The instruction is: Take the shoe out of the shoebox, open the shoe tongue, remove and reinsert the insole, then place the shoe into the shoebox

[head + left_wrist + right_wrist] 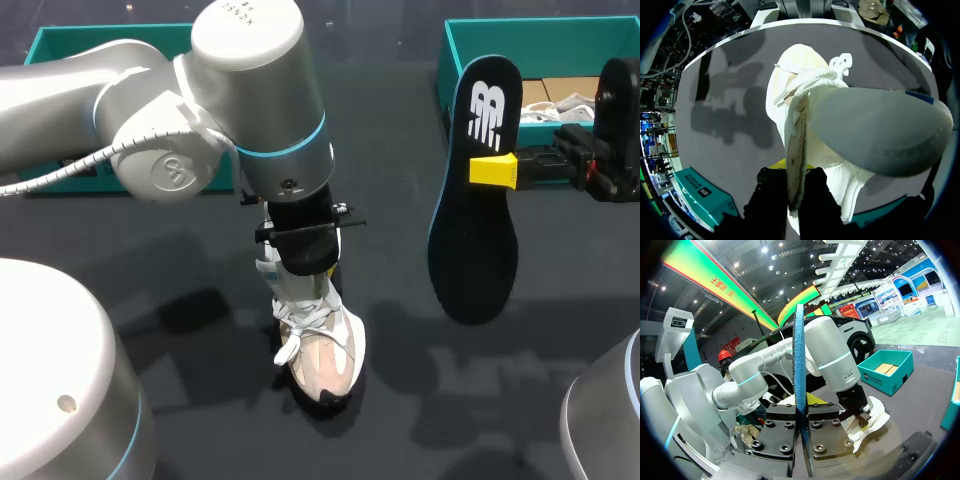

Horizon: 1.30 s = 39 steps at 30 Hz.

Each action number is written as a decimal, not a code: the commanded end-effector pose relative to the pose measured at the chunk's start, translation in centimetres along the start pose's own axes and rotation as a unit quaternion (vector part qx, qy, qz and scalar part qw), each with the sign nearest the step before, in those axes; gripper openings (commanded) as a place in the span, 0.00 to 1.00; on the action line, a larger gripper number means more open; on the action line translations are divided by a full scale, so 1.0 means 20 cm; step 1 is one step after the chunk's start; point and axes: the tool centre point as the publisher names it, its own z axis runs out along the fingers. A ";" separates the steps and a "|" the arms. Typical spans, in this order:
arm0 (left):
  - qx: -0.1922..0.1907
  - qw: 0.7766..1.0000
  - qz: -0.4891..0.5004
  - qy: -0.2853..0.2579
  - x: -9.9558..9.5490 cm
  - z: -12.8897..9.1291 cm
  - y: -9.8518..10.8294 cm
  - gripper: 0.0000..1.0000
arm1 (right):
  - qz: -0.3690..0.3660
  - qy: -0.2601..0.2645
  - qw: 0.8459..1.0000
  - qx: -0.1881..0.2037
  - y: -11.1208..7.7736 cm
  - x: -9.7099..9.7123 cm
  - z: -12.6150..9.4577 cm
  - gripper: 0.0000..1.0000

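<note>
Pinching the top edge of the white-and-beige lace-up sneaker point(322, 350) point(805, 75), the left gripper point(305, 262) point(795, 172) has it resting on the dark table point(180, 300), roughly in the middle. The right gripper point(500, 170) point(802, 412) is clamped on the black foam insole point(475, 250) point(799, 365), holding it in the air just beside the open teal cardboard shoebox point(560, 35), well apart from the sneaker.

One shoe point(320, 345), one insole point(480, 200) — two boxes point(70, 45) point(540, 30)

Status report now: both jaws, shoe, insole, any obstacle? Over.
Left jaws shut on shoe, on table. Right jaws shut on insole, in air, outside shoe. No obstacle seen between them.
</note>
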 end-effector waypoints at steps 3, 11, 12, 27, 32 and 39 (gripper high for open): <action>0.013 1.000 0.009 0.009 -0.06 0.07 0.02 0.00 | 0.000 0.000 1.000 0.000 0.00 0.00 0.01 0.00; 0.021 0.998 0.050 0.009 -0.08 0.14 0.00 0.00 | 0.000 0.000 1.000 0.000 0.00 0.00 0.01 0.00; 0.022 0.998 0.050 0.011 -0.09 0.15 0.00 0.00 | 0.000 0.000 1.000 0.000 0.00 0.00 0.01 0.00; 0.049 0.998 0.043 0.026 -0.11 0.26 0.02 0.00 | 0.000 0.000 1.000 0.000 0.00 0.00 0.01 0.00; 0.055 0.997 0.045 0.031 -0.12 0.30 0.03 0.00 | 0.000 0.000 1.000 0.000 0.00 0.00 0.01 0.00; 0.064 0.995 0.061 0.038 -0.14 0.35 0.03 0.00 | 0.000 0.000 1.000 0.000 0.00 0.00 0.01 0.00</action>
